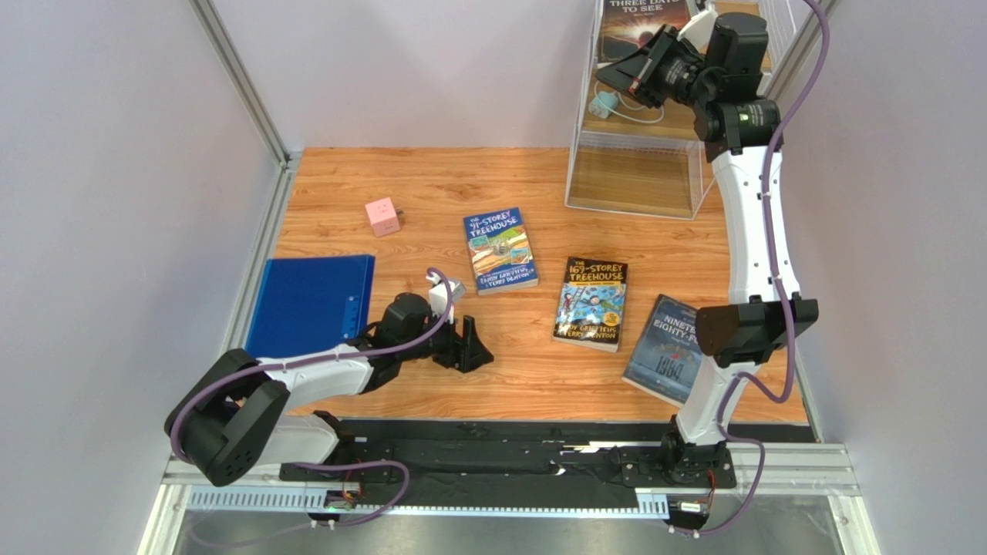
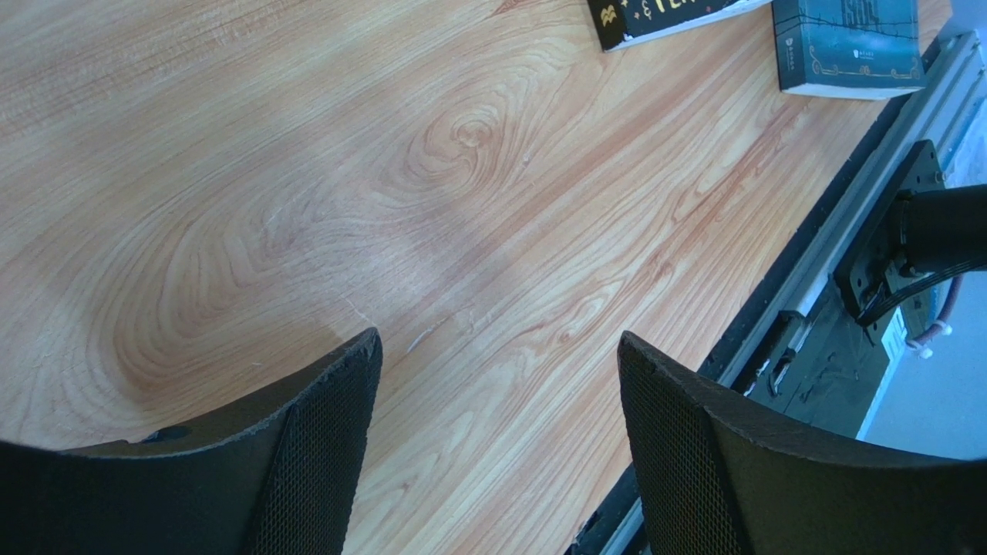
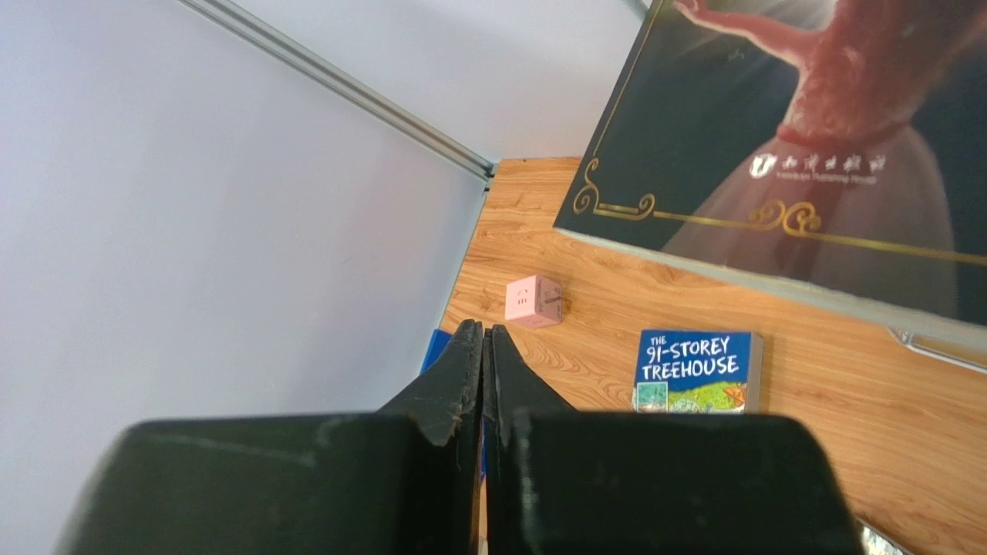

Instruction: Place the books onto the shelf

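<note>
The shelf [image 1: 641,150] is a white wire rack at the back right. The dark "Three Days to See" book [image 1: 641,21] rests at its top and fills the upper right of the right wrist view [image 3: 811,139]. Just left of and below it, my right gripper [image 1: 614,74] [image 3: 482,338] is shut on nothing. Three books lie flat on the table: the blue "91-Storey Treehouse" [image 1: 501,249] [image 3: 695,370], a dark Treehouse book [image 1: 591,303] [image 2: 660,17] and the grey-blue "Nineteen Eighty-Four" [image 1: 663,347] [image 2: 852,46]. My left gripper [image 1: 475,345] [image 2: 498,347] hangs open and empty low over bare wood, left of them.
A blue flat folder [image 1: 311,303] lies at the table's left edge, beside the left arm. A small pink cube [image 1: 382,216] [image 3: 534,301] sits behind it. A pale blue object with a cable [image 1: 605,106] rests on a shelf board. The black base rail [image 2: 811,335] borders the near edge.
</note>
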Robot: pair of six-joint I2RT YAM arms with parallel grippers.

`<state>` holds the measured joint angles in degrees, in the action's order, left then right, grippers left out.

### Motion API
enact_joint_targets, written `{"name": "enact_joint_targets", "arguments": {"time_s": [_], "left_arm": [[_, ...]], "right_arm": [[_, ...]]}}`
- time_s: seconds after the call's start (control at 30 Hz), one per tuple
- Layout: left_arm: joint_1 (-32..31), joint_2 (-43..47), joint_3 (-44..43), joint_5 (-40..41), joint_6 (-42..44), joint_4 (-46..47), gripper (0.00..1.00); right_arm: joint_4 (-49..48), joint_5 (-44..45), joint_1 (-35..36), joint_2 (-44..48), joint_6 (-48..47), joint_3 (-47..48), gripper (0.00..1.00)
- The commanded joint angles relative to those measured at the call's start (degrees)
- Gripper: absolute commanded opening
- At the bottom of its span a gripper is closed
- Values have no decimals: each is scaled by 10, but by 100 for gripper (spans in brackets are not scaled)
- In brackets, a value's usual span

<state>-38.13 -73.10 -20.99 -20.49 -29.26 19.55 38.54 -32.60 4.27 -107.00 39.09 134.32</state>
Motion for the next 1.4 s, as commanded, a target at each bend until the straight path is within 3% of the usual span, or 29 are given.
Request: {"name": "enact_joint_targets", "arguments": {"time_s": [0.0, 0.63, 0.9, 1.13, 1.37], "left_arm": [[-4, 8, 1, -5, 1, 29, 79], [-5, 4, 2, -4, -2, 33, 79], [-5, 3, 3, -3, -4, 34, 79], [-5, 2, 2, -4, -3, 34, 79], [-5, 0, 1, -5, -3, 35, 79]], "right_arm": [[6, 42, -1, -41, -4, 52, 0], [-42, 103, -10, -86, 12, 88, 2], [-59, 62, -23, -102, 20, 85, 1], [-102, 53, -23, 20, -23, -61, 1], [-99, 150, -28, 148, -64, -179, 9]]}}
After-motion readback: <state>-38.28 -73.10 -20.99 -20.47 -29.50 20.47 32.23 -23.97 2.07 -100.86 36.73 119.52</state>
